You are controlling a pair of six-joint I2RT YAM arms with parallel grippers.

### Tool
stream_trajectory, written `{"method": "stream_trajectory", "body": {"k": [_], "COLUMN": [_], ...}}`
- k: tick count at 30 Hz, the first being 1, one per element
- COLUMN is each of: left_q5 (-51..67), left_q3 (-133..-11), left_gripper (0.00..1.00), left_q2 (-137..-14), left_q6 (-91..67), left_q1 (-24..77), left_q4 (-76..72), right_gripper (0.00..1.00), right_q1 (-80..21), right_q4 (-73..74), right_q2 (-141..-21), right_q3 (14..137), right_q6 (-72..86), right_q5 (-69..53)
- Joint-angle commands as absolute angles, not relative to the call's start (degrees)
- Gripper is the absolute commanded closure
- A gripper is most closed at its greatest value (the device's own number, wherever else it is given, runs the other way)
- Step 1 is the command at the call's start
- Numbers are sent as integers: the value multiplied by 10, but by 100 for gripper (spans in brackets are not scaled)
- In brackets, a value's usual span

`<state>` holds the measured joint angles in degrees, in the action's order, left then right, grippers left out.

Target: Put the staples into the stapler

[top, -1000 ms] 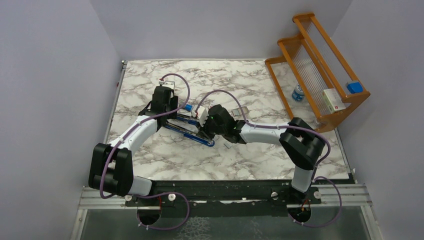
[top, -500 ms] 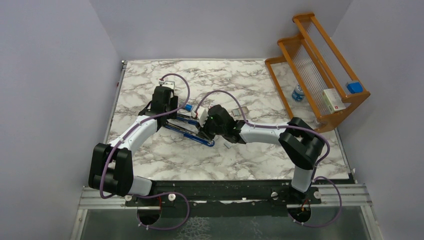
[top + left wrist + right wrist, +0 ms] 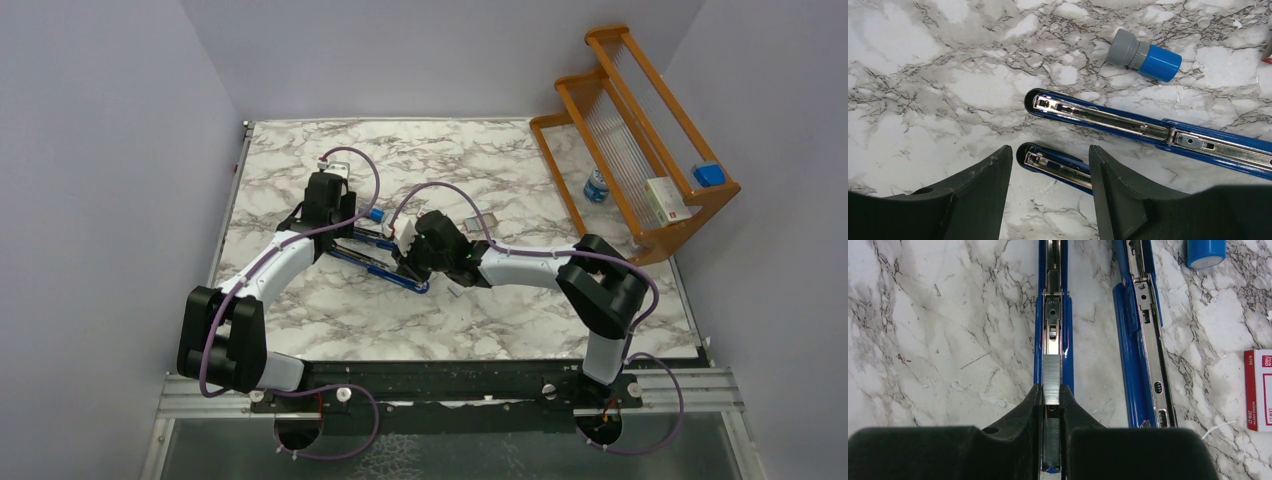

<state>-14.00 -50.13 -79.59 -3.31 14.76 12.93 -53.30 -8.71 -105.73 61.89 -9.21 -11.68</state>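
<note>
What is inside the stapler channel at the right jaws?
A grey staple strip lies in the stapler channel, held between the right gripper's jaws, a metal pusher ahead. The jaws cover the channel walls beside its near part, and its seating cannot be judged.

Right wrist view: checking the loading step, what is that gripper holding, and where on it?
The right gripper pinches a strip of staples by its long sides, at the near half; the far end sits over the stapler channel.
</note>
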Motion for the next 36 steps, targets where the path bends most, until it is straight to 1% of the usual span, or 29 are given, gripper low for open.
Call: {"method": "stream_trajectory", "body": {"k": [1,19,27,29,33,36], "left_q5": [-150,-149,-150,-150,-149,-150], "left_q3": [-518,-518,-518,-518,-518,-518], "left_gripper": [39,39,39,39,39,39], "left_q2": [-783,-783,-783,-783,-783,-783], "left_q6": [-27,-27,-26,-26,-26,-26], "left_q1": [152,152,153,152,152,152], "left_q4": [126,126,126,126,126,126], "right_gripper": [99,99,97,94,83,79], "right_q1": [-538,-537,-538,-537,-538,-538], "right_q4": [-69,-35,-17,-13,-13,-15], "right_q2": [-1069,-1076,-1079,-1080,-1080,-1082], "right_q3": [638,647,649,651,653,655], "right_q6": [-101,-100,-100,-101,-101,-101], "right_q5": [-127,-126,-124,-124,-124,-126]}}
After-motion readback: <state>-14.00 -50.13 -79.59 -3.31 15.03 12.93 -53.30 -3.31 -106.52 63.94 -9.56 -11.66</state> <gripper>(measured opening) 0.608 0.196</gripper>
